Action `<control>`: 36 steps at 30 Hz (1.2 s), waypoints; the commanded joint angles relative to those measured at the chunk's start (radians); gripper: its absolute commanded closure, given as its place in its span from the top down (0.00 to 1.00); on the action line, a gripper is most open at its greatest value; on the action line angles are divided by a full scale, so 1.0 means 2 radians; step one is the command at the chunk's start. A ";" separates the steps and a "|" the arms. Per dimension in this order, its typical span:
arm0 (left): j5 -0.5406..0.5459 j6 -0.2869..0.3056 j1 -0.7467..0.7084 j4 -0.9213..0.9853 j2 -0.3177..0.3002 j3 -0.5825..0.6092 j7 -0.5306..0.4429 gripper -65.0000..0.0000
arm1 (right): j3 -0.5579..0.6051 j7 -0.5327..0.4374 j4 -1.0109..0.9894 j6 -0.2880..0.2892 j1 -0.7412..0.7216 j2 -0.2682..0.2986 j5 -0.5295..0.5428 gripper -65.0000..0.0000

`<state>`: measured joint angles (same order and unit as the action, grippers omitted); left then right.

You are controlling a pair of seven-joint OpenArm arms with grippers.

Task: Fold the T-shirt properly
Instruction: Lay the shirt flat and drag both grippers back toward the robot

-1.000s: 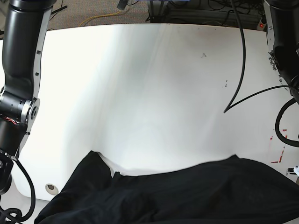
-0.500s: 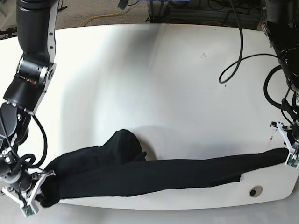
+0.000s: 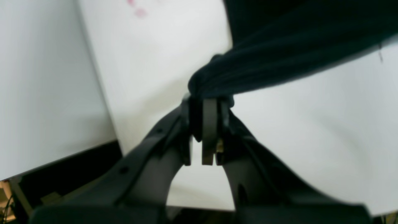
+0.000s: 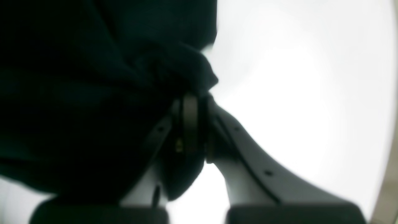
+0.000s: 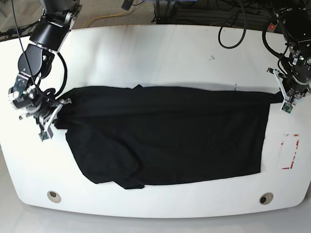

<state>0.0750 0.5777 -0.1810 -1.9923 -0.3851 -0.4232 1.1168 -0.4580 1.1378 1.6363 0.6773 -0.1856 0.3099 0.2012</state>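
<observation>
Base view: large plain black soft-fabric T-shirt stretches 9-to-3 o'clock across white tabletop, each end pinched by the right end effector and left end effector.

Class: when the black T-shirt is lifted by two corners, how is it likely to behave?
The T-shirt probably sags: it bunches at the left gripper. It looks light, lying thin on the table. Likely not slippery: both shut jaws hold it, including the right gripper.

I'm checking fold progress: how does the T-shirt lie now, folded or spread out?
Spread out. The T-shirt lies in a wide sheet across the table, pinched at opposite ends by the left tool and right tool; no neat fold shows.
</observation>
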 commanded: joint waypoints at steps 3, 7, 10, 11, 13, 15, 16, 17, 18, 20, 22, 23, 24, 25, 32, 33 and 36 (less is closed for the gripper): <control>-0.009 -0.003 -0.052 -0.006 0.005 -0.006 -0.035 0.00 | -0.038 -0.008 0.012 0.000 0.044 -0.014 0.005 0.00; -0.009 -0.003 -0.095 -0.005 0.007 -0.006 -0.069 0.00 | -0.057 -0.008 0.012 0.004 0.073 -0.022 0.005 0.00; -0.009 -0.004 -0.124 -0.005 0.015 -0.006 -0.100 0.00 | -0.063 -0.008 0.011 0.010 0.088 -0.033 0.005 0.00; -0.009 -0.004 -0.132 -0.005 0.023 -0.007 -0.109 0.00 | -0.063 -0.008 0.011 0.010 0.092 -0.035 0.005 0.00; -0.009 -0.004 -0.138 -0.005 0.030 -0.015 -0.118 0.00 | -0.064 -0.008 0.011 0.010 0.095 -0.038 0.005 0.00; -0.009 -0.004 -0.142 -0.005 0.037 -0.024 -0.123 0.00 | -0.074 -0.008 0.011 0.010 0.095 -0.042 0.005 0.00; -0.009 -0.004 -0.142 -0.005 0.040 -0.027 -0.123 0.00 | -0.083 -0.008 0.009 0.010 0.093 -0.047 0.005 0.00; -0.009 -0.004 -0.142 -0.005 0.043 -0.031 -0.123 0.00 | -0.090 -0.008 0.009 0.010 0.092 -0.051 0.005 0.00; -0.009 -0.004 -0.142 -0.005 0.043 -0.036 -0.123 0.00 | -0.094 -0.008 0.009 0.010 0.091 -0.053 0.005 0.00; -0.009 -0.004 -0.142 -0.005 0.043 -0.040 -0.123 0.00 | -0.092 -0.008 0.007 0.010 0.072 -0.053 0.004 0.00; -0.009 -0.004 -0.142 -0.005 0.043 -0.041 -0.123 0.00 | -0.091 -0.009 -0.007 0.010 0.056 -0.053 0.004 0.00; -0.009 -0.004 -0.142 -0.005 0.043 -0.041 -0.123 0.00 | -0.091 -0.010 -0.020 0.010 0.043 -0.052 0.004 0.00; -0.009 -0.004 -0.142 -0.005 0.043 -0.041 -0.123 0.00 | -0.091 -0.011 -0.034 0.010 0.029 -0.051 0.004 0.00; -0.009 -0.004 -0.142 -0.005 0.042 -0.042 -0.123 0.00 | -0.091 -0.011 -0.045 0.010 0.016 -0.051 0.003 0.00; -0.009 -0.004 -0.142 -0.005 0.040 -0.042 -0.123 0.00 | -0.090 -0.012 -0.143 0.010 -0.083 -0.042 0.003 0.00; -0.009 -0.004 -0.142 -0.005 0.041 -0.042 -0.123 0.00 | -0.090 -0.012 -0.160 0.010 -0.098 -0.042 0.003 0.00; -0.009 -0.004 -0.142 -0.005 0.040 -0.042 -0.123 0.00 | -0.090 -0.018 -0.210 0.010 -0.139 -0.041 -0.001 0.00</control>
<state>0.0608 0.5766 -0.4652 -1.9865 -0.2886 -0.4988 0.8845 -0.6373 1.1336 1.2835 0.6971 -0.3695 0.2104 0.1905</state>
